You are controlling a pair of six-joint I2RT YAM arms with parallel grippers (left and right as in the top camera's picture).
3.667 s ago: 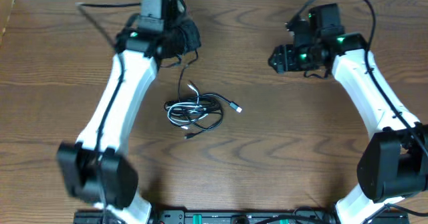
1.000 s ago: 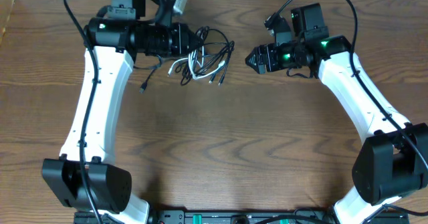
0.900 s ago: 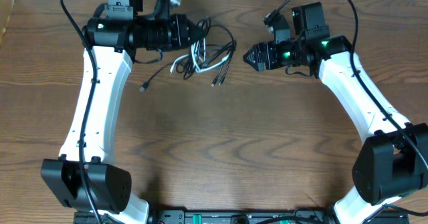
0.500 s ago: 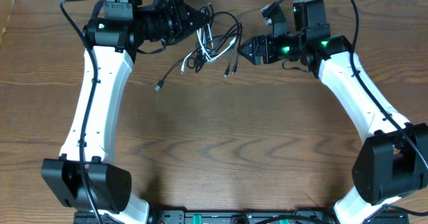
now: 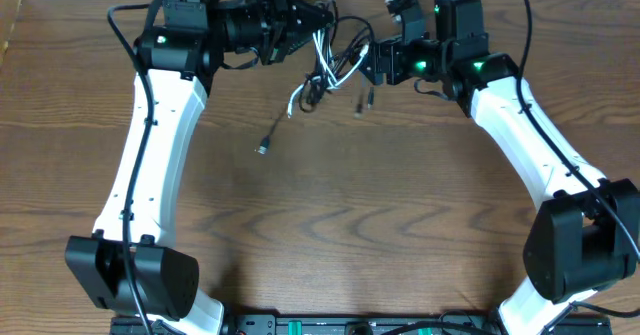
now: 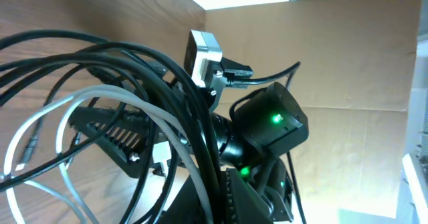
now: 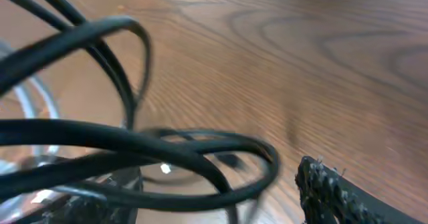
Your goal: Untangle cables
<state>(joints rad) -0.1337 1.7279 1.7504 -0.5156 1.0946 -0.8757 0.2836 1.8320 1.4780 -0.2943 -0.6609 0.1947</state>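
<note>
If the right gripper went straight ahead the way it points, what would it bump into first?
The cables hanging from the left gripper. Black loops sit right in front of the right gripper, probably between its open jaws.

Glossy black cables, matt wood-grain table

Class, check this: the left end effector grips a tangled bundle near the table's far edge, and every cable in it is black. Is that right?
Not every cable is black. The cables gripped by the left end effector include a white cable among the black ones; the left wrist view shows it. The rest holds.
</note>
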